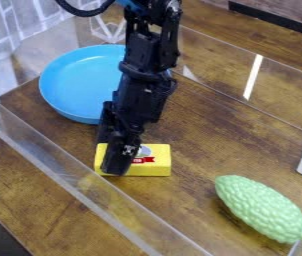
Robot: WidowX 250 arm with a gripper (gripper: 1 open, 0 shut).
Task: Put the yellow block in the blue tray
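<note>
Jaws standing wide, the black gripper (pixel 115 163) is reaching down over the left end of the yellow block (pixel 143 160), which is lying flat on the wooden tabletop (pixel 207 120), its red-and-white label showing just right of the fingers. Whether they are touching it is unclear. Behind and to the left, the blue tray (pixel 76 80) is sitting apart from the block. A bumpy green object (pixel 262 206) is lying near right.

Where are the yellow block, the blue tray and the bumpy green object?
yellow block (pixel 151 160): camera view, right part of its top.
blue tray (pixel 71 85): camera view, bare floor of dish.
bumpy green object (pixel 262 207): camera view, its middle.
</note>
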